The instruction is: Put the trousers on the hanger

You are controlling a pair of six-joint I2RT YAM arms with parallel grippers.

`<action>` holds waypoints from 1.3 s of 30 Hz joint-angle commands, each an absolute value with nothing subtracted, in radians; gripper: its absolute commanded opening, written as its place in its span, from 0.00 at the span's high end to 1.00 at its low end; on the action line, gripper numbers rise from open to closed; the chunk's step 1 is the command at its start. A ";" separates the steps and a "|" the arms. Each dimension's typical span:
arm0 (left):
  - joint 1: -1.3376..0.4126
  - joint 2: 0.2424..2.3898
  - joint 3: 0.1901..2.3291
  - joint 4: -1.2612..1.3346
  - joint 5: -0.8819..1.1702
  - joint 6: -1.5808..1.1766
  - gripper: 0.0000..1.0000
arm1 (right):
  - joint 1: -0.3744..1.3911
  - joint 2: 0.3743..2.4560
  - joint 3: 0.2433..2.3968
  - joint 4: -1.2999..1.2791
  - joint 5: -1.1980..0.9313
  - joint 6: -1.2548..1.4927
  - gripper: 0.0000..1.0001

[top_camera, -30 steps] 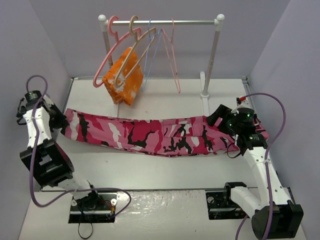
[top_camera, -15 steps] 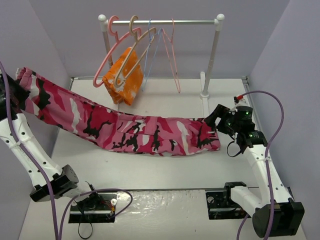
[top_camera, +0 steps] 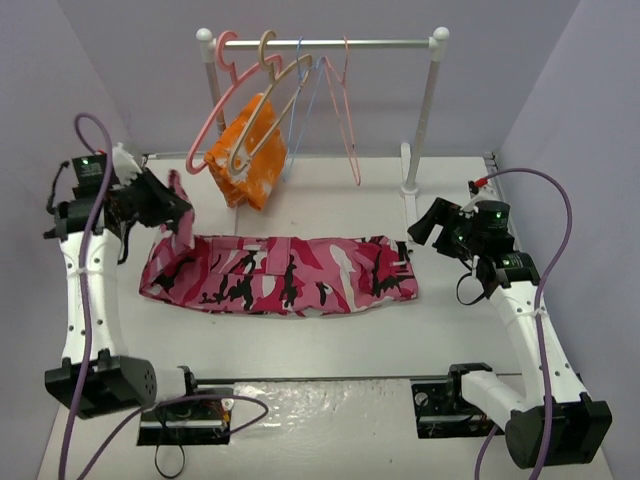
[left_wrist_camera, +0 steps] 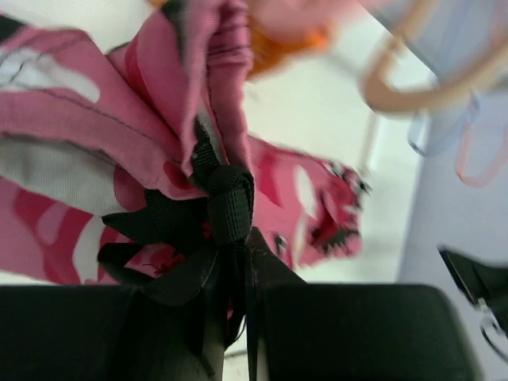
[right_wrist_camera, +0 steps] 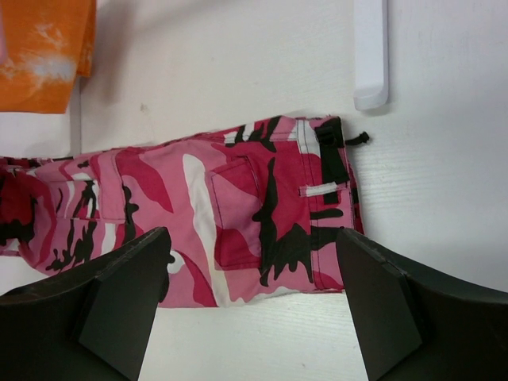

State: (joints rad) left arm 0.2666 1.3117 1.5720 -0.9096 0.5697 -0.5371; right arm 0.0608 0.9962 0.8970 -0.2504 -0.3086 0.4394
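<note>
The camouflage trousers [top_camera: 280, 275] lie folded across the middle of the table, waistband to the right. My left gripper [top_camera: 178, 212] is shut on the leg end and holds it lifted over the trousers' left end; the left wrist view shows the fabric [left_wrist_camera: 159, 151] and a black strap [left_wrist_camera: 226, 198] pinched between the jaws. My right gripper [top_camera: 425, 228] is open and empty just right of the waistband [right_wrist_camera: 329, 198]. The tan hanger [top_camera: 262, 110] hangs on the rail [top_camera: 330, 44] at the back, apart from both grippers.
The rack also bears a thick pink hanger [top_camera: 215, 115], thin blue [top_camera: 310, 100] and pink wire hangers [top_camera: 348, 120], and an orange-and-white cloth [top_camera: 250, 150]. The rack's right post [top_camera: 425, 110] stands just behind my right gripper. Grey walls close both sides.
</note>
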 commanded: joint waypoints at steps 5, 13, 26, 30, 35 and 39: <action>-0.082 1.162 1.440 -0.450 0.669 -0.876 1.00 | 0.071 1.002 1.055 -0.240 -0.360 0.419 0.18; -0.380 1.232 1.443 -0.363 0.537 -0.958 1.00 | 0.071 0.990 1.101 -0.256 -0.353 0.422 0.18; -0.627 1.417 1.498 -0.249 0.418 -0.981 1.00 | 0.071 0.966 1.104 -0.271 -0.316 0.416 0.17; -0.660 1.457 1.526 -0.228 0.403 -0.989 1.00 | 0.071 0.962 1.100 -0.275 -0.308 0.414 0.17; -0.668 1.458 1.605 -0.267 0.374 -0.973 1.00 | 0.071 0.957 1.090 -0.281 -0.296 0.412 0.18; -0.670 1.446 1.649 -0.312 0.343 -0.946 1.00 | 0.071 0.956 1.083 -0.281 -0.296 0.411 0.18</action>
